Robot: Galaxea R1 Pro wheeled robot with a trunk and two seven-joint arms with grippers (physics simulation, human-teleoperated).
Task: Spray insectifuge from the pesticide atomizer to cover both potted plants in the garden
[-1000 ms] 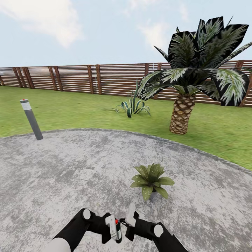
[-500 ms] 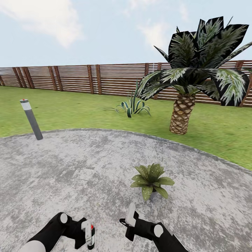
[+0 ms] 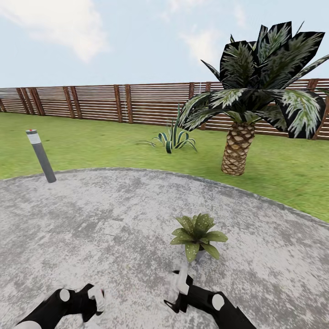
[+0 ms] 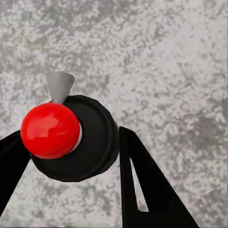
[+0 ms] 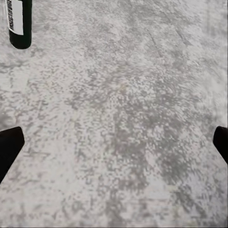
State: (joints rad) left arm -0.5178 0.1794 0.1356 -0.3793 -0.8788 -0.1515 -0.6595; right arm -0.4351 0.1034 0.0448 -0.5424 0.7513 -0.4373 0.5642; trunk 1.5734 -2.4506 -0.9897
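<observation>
In the left wrist view the pesticide atomizer [image 4: 71,137] is seen from above: a black round body, a red ball top and a grey nozzle. My left gripper [image 4: 71,140] is shut on it, one black finger on each side. In the head view that gripper [image 3: 97,298] hangs low at the left over the paving. A dark bottle body with a white label [image 5: 20,23], apparently the atomizer, shows in the right wrist view. My right gripper [image 3: 180,285] is open and empty, just short of one potted plant [image 3: 197,235], a low speckled rosette standing on the garden patio [image 3: 114,214].
A grey bollard lamp [image 3: 41,156] stands at the patio's far left edge. Beyond on the lawn [image 3: 91,146] are a spiky striped plant [image 3: 173,137] and a big palm [image 3: 237,151]. A brown slat fence [image 3: 100,103] closes the back.
My left arm has swung left and down toward the picture's lower corner, carrying the atomizer away from the right gripper. The right gripper has shifted slightly right and forward.
</observation>
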